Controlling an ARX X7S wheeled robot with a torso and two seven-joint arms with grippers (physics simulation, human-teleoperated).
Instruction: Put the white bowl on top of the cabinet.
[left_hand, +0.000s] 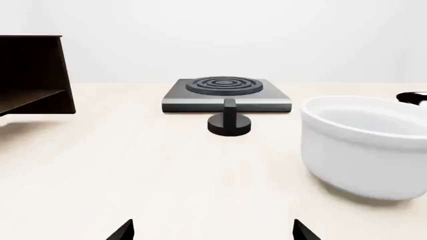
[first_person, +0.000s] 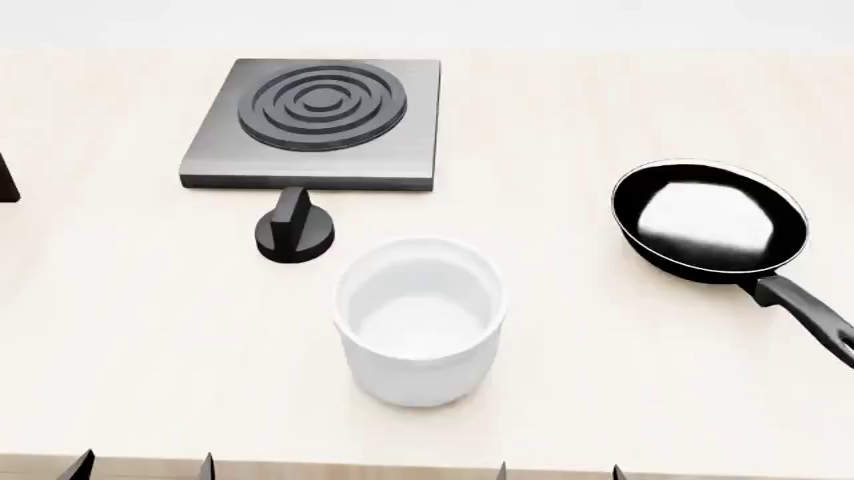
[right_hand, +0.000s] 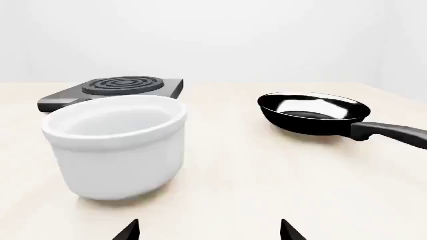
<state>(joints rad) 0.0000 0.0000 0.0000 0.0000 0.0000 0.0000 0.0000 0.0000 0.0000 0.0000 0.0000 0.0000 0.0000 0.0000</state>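
Note:
The white bowl (first_person: 420, 318) stands upright and empty on the pale table, near the front middle. It also shows in the left wrist view (left_hand: 363, 145) and the right wrist view (right_hand: 117, 145). The dark brown cabinet (left_hand: 33, 75) stands on the table at the far left; in the head view only a sliver (first_person: 6, 180) shows at the left edge. My left gripper (first_person: 143, 466) is open and empty at the front edge, left of the bowl. My right gripper (first_person: 558, 470) is open and empty at the front edge, right of the bowl.
A grey square stove plate (first_person: 318, 120) with a black coil sits at the back. A black knob (first_person: 296, 232) stands just in front of it. A black frying pan (first_person: 710, 222) lies at the right, its handle (first_person: 807, 310) pointing to the front right.

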